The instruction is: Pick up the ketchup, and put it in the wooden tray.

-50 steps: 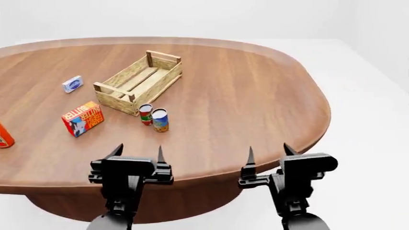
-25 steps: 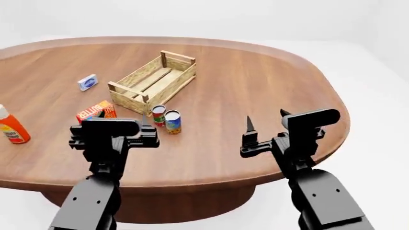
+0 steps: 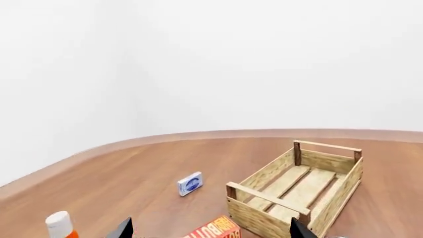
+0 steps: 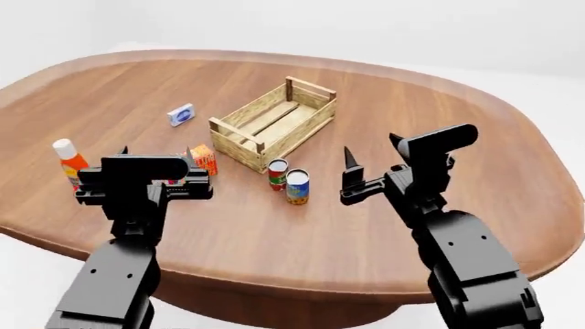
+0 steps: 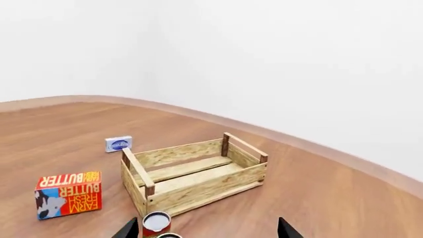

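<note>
The ketchup (image 4: 66,163), a red-orange bottle with a white cap, stands upright near the table's left edge. The left wrist view catches only its cap (image 3: 59,223). The wooden tray (image 4: 235,147) sits mid-table, and it also appears in the left wrist view (image 3: 261,215) and the right wrist view (image 5: 198,191). My left gripper (image 4: 155,152) hovers open just right of the ketchup, apart from it and holding nothing. My right gripper (image 4: 371,145) is open over the table to the right of the tray, and it too is empty.
A red-orange butter box (image 4: 203,159) stands between the left gripper and the tray. Two small cans (image 4: 278,173) (image 4: 297,186) stand at the tray's near corner. A small blue box (image 4: 181,114) lies left of the tray.
The head view has shifted, bringing the whole ketchup bottle into sight at the left. Both arms have risen and reached forward over the table. Both grippers stay open.
</note>
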